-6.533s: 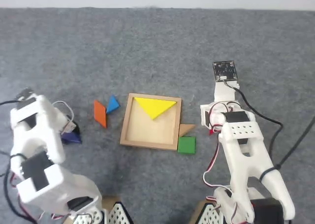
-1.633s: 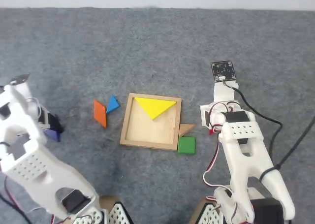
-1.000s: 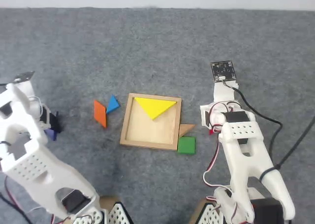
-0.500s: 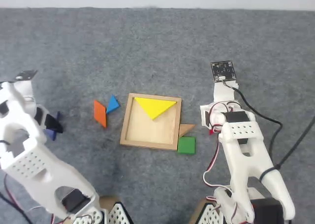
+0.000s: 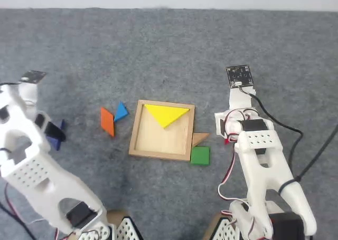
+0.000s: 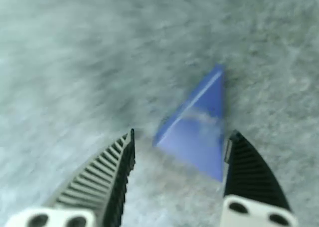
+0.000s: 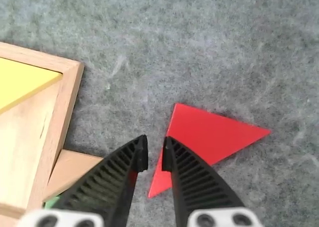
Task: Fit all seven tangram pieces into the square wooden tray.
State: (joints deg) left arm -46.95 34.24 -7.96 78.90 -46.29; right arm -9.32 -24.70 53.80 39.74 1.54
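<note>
In the high view, the square wooden tray (image 5: pixel 133 137) lay mid-tabletop (image 5: pixel 158 55) with only the yellow triangle (image 5: pixel 166 114) in it, against the far wall. An orange parallelogram (image 5: pixel 107 122) and a light blue triangle (image 5: pixel 121 112) lay just left of the tray. A tan triangle (image 5: pixel 199 139) and a green square (image 5: pixel 200 155) sat at its near right corner. Well to the left, the left gripper (image 5: pixel 55 133) hung over the dark blue triangle (image 5: pixel 53 143). In the left wrist view, that gripper (image 6: pixel 182 133) was spread wide astride the dark blue triangle (image 6: pixel 199 137); contact was unclear. In the right wrist view, the right gripper (image 7: pixel 154 142), its jaws almost together and holding nothing, hovered at the edge of the red triangle (image 7: pixel 209 132), beside the tray's corner (image 7: pixel 70 87).
</note>
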